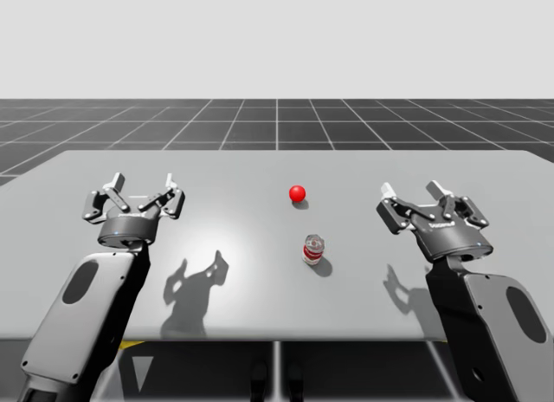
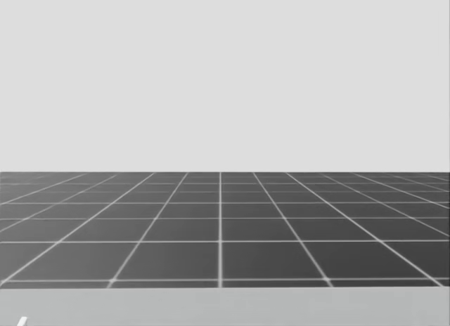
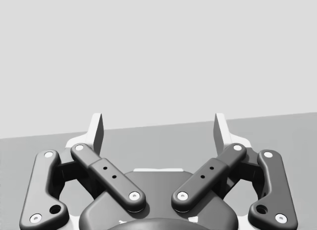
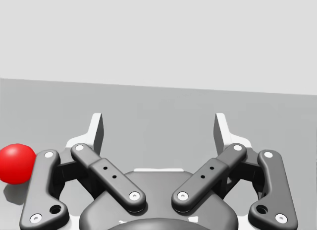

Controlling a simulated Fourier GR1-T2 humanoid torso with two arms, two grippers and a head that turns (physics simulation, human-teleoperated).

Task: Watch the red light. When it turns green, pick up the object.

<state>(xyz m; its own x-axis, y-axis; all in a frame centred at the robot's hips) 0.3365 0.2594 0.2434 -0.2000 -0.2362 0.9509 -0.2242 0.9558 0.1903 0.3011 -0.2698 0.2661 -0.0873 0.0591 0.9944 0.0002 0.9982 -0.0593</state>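
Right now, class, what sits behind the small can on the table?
The red ball light stands behind the small can, apart from it, on the grey table. The spot under the can is covered.

Bright, even light; crisp shadows and a pale sheen on the table (image 1: 260,172).

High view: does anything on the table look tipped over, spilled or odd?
Nothing stands out. The small red-and-silver can stands upright on the table, the red light sits just beyond it, apart, and my left gripper and right gripper are open at either side, touching nothing.
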